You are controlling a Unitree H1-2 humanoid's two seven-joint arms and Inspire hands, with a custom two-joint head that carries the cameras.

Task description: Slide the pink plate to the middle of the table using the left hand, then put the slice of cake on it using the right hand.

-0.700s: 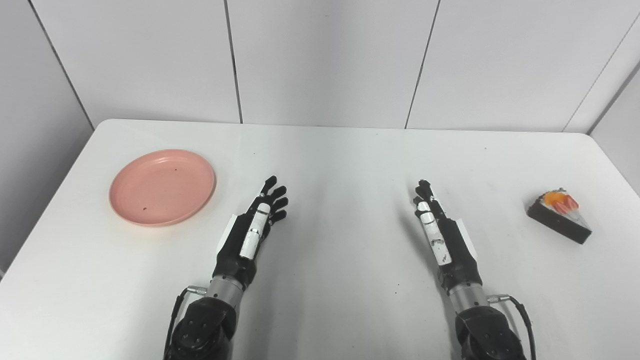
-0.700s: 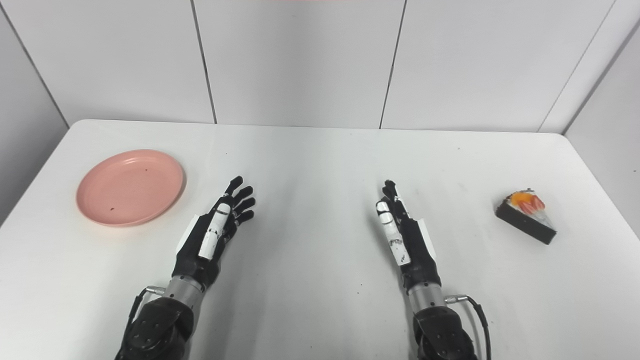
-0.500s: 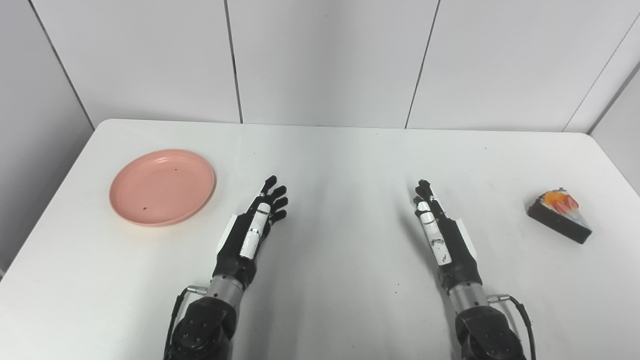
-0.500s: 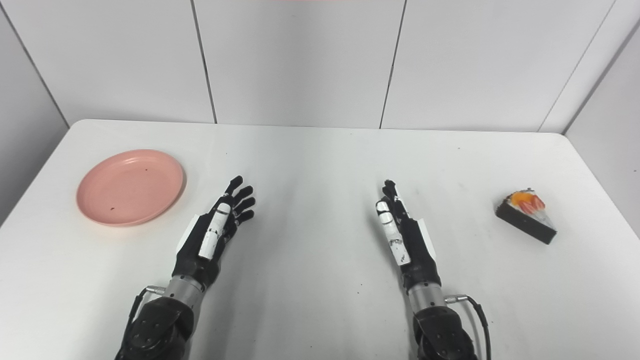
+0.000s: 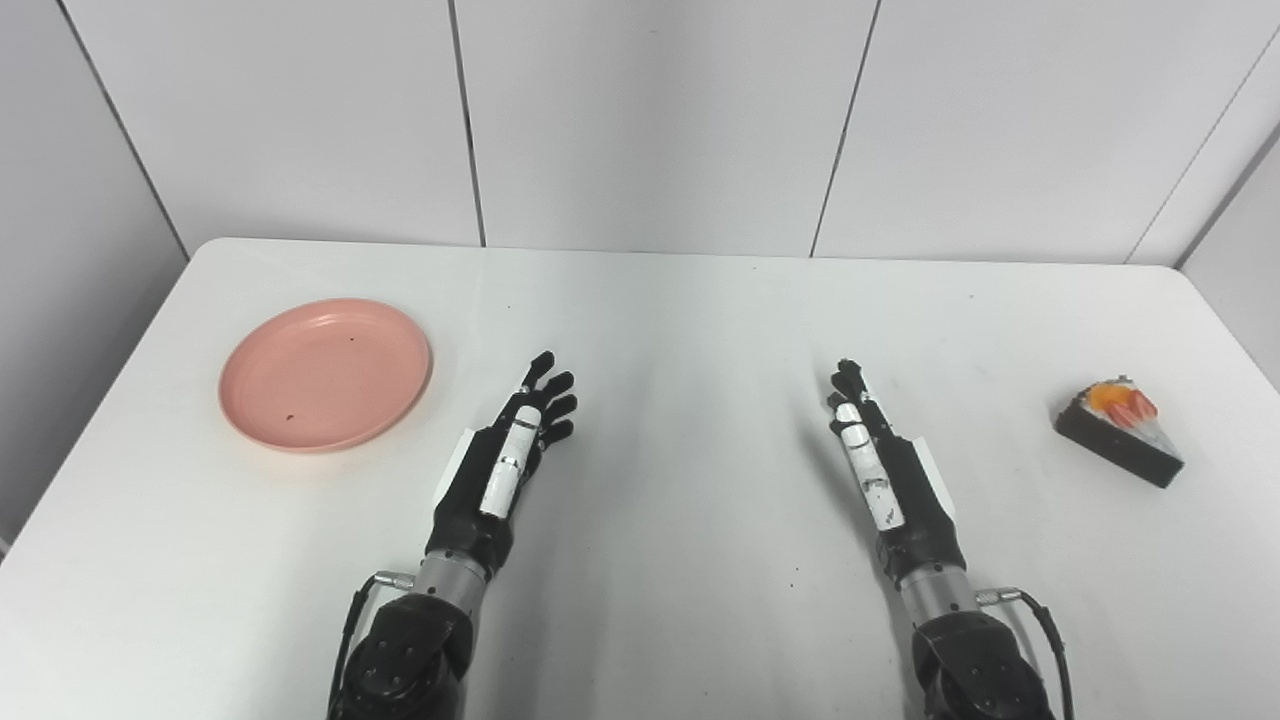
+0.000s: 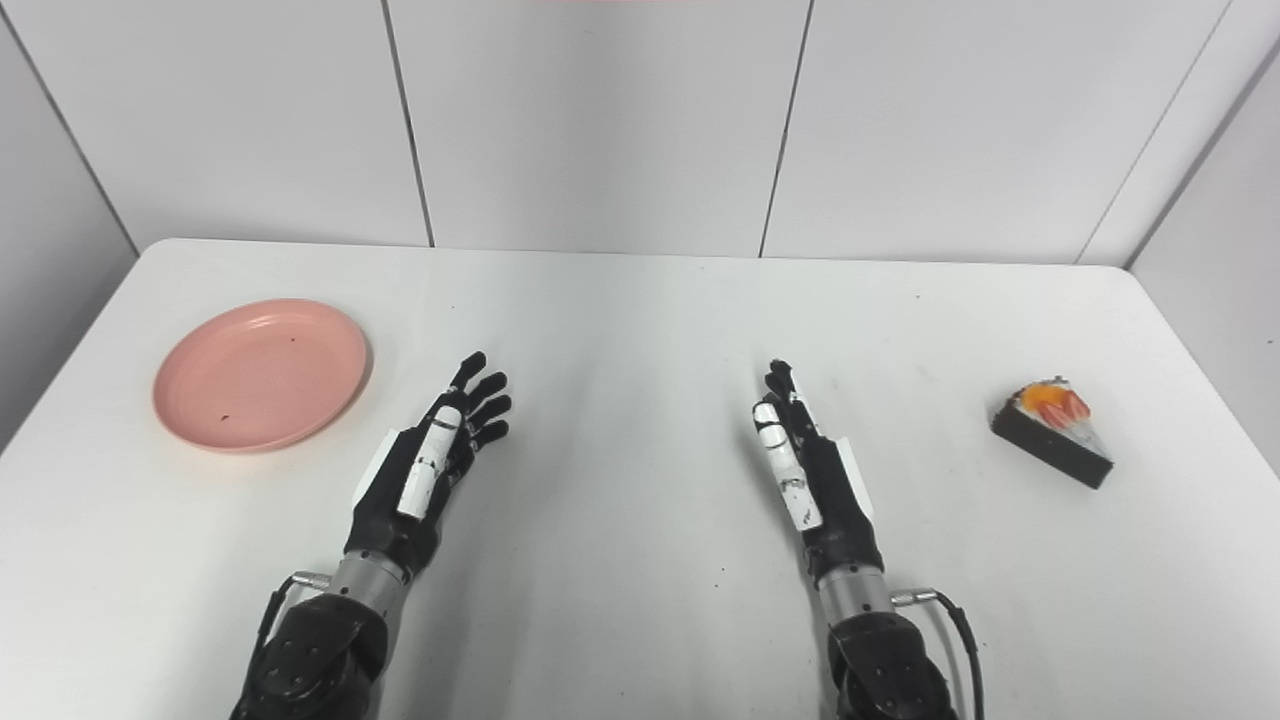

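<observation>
Currently, left eye view: the pink plate [image 5: 325, 374] is sitting flat on the white table [image 5: 680, 310] at far left, well apart from the table's middle. The left hand [image 5: 500, 455] is hovering or resting low over the table just right of the plate, not touching it, fingers [image 5: 548, 385] stretched forward and slightly spread, holding nothing. The right hand [image 5: 885, 465] is lying extended right of centre, fingers straight and close together, also empty. The slice of cake [image 5: 1120, 432] is sitting near the right edge, dark base, orange-red fruit on top, well apart from the right hand.

Right eye view: same layout. The plate [image 6: 260, 375] is staying clear of the left hand [image 6: 425, 465], a strip of bare table showing between them. The right hand [image 6: 810, 475] is pointing toward the back wall panels [image 6: 600, 120]; the cake slice [image 6: 1050, 430] is sitting off to its right, untouched. Cables are showing at both wrists.
</observation>
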